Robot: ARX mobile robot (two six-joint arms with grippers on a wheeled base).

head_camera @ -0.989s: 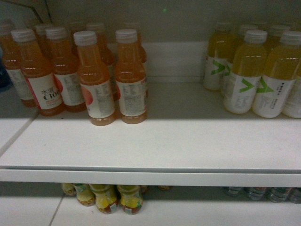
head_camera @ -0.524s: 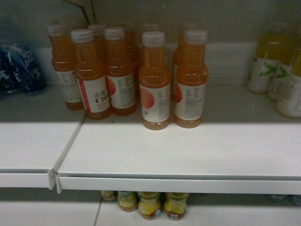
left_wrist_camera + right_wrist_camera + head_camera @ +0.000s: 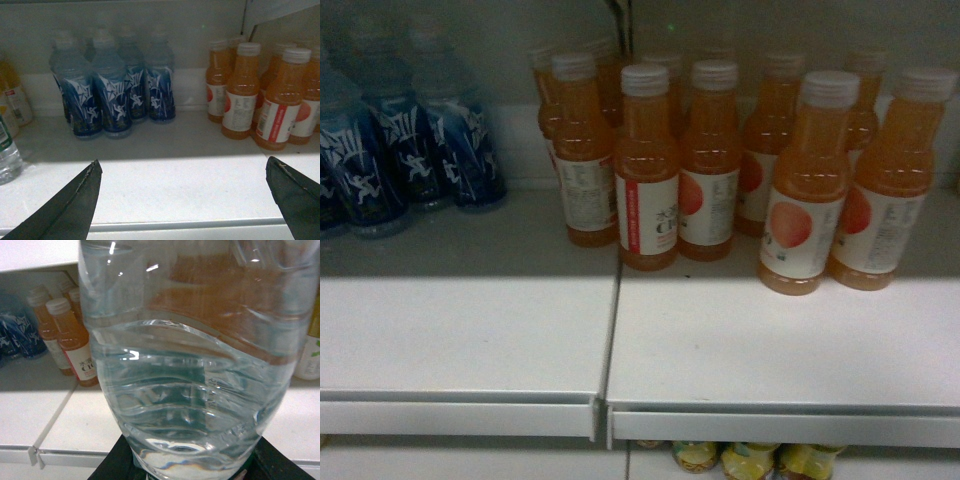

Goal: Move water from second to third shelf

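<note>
Here the right tool (image 3: 187,472) grips the water (image 3: 190,365) bottle, held before the shelf (image 3: 95,425) front edge. The left tool (image 3: 182,200) hangs wide apart, facing blue bottles (image 3: 112,95).

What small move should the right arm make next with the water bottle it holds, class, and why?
Probably just hold the water bottle steady in front of the shelf while the robot moves further left, toward the clear water bottle there. The right gripper holds it at its base, and the shelf in front of it holds orange drink bottles, not water.
</note>
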